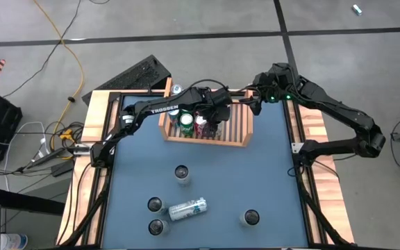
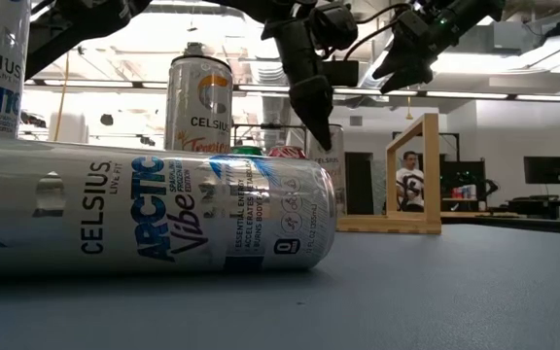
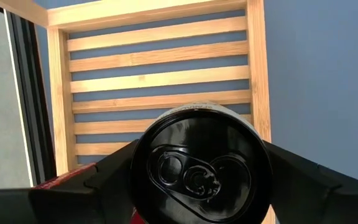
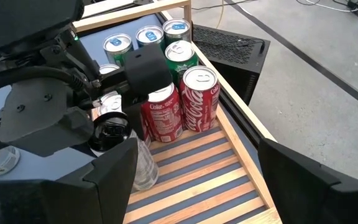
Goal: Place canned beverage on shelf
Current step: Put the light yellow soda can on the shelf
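From above, your shelf sits at the table's far middle, long axis left-right. Four cans stand loose on the near table; a fifth lies flat, pointing left-right. In your left wrist view, the left gripper clamps an upright black-topped can over the slats. Your right gripper hangs apart, empty.

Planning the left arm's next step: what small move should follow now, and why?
Probably open the left gripper wider and lift straight up: its fingers flank a black-topped can standing on the shelf beside the Coke cans, so placement looks done.
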